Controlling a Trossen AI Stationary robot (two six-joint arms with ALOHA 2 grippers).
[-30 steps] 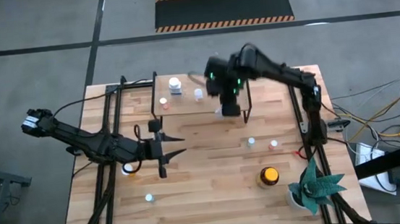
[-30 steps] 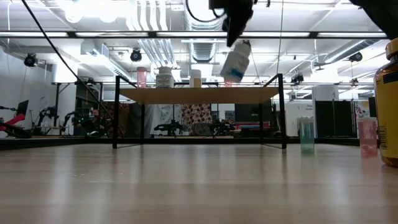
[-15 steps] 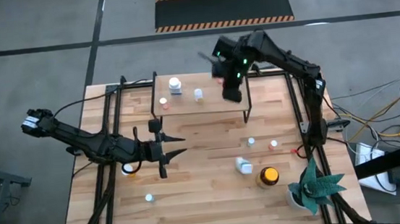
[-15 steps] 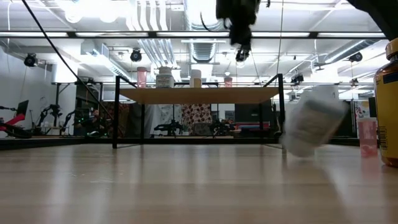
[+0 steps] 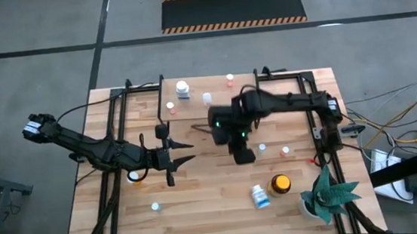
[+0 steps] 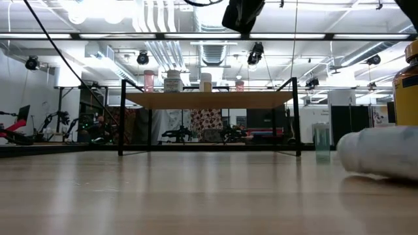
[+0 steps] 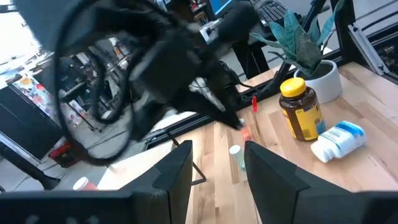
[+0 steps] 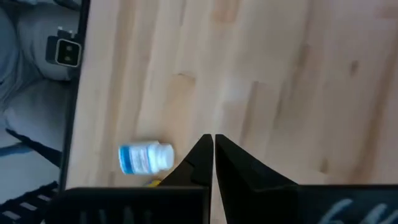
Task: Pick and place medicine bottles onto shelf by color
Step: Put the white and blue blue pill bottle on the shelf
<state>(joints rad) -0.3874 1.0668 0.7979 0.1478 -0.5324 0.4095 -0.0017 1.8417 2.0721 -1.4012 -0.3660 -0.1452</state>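
A white medicine bottle with a blue label (image 5: 260,196) lies on its side on the table beside the upright amber bottle (image 5: 279,184); it also shows in the right wrist view (image 8: 144,158) and the low view (image 6: 379,153). The shelf (image 5: 193,112) stands at the table's far middle with several small bottles (image 5: 182,89) upright on its board (image 6: 209,99). My right gripper (image 5: 242,156) is shut and empty above the table's middle, on the shelf's near side. My left gripper (image 5: 180,154) is open and empty at the left middle.
Small vials stand loose on the table: a pale one (image 5: 263,148), a red one (image 5: 285,151), one near the front left (image 5: 156,206). A green spiky plant in a white pot (image 5: 323,194) stands at the near right corner. Black frame rails run along both table sides.
The white blue-labelled bottle, held by my right gripper over the shelf a second ago, has left the gripper, fallen to the table and rolled toward the near edge, stopping on its side by the amber bottle. My right gripper has gone far, then toward the near edge and down.
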